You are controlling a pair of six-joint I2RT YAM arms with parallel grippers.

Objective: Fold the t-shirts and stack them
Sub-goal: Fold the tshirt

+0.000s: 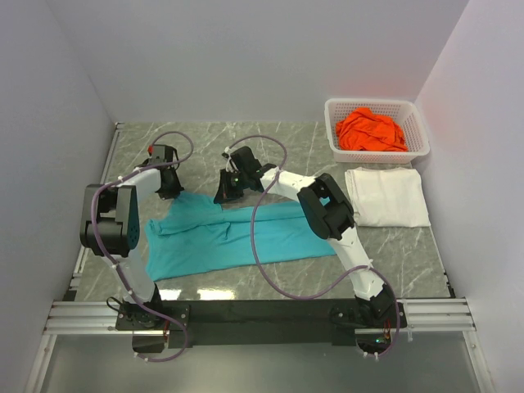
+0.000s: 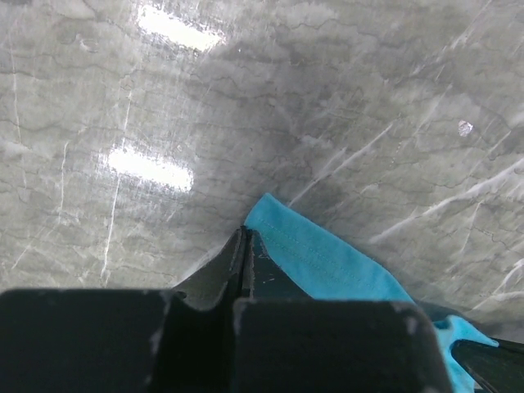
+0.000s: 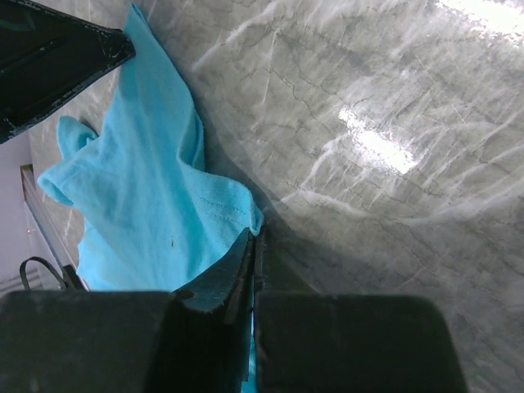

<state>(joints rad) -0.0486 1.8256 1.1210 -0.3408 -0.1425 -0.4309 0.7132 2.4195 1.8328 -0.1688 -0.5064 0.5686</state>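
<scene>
Left gripper (image 2: 244, 239) and right gripper (image 3: 255, 239) clamp shut on the teal t-shirt (image 3: 155, 213); only overhead shows the white t-shirt (image 1: 386, 196).

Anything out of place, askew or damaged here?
Nothing damaged or spilled. The teal t-shirt lies rumpled and askew, left gripper and right gripper pinching its far edge; the orange t-shirt sits crumpled in the basket.

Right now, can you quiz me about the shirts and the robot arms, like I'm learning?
1. True or false: the orange shirt lies inside the basket.
2. Fill in: the left end effector and right end effector are both shut on the ____ shirt.
3. Where is the white shirt? A: folded next to the basket. B: inside the basket. C: hanging from an arm.
Key: 1 true; 2 teal shirt; 3 A.
</scene>
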